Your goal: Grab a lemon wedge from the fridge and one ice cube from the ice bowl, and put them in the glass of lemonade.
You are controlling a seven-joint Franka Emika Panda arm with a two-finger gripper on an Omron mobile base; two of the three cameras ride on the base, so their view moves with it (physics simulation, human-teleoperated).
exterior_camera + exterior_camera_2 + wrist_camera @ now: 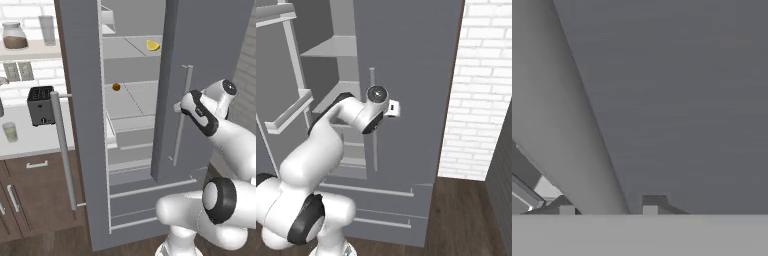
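The grey fridge [210, 45] has its left door [80, 100] swung wide open and its right door [411, 75] closed. On an upper shelf inside lies the bright yellow lemon wedge [153, 45], just left of the right door's edge. My gripper [178, 106] [394, 108] is at the right door's slim vertical handle [183, 115]. In the hand view the fingertips [649, 204] stand apart, and the pale handle bar [572, 125] runs down between them. The glass of lemonade [10, 131] stands on the counter at far left. The ice bowl is out of view.
A small orange-brown ball [116, 86] sits on the middle fridge shelf. A dark toaster [41, 105] stands on the counter beside the open door. A jar [14, 36] and a tall glass [47, 29] rest on the wall shelf. A white brick wall [481, 90] flanks the fridge's right side.
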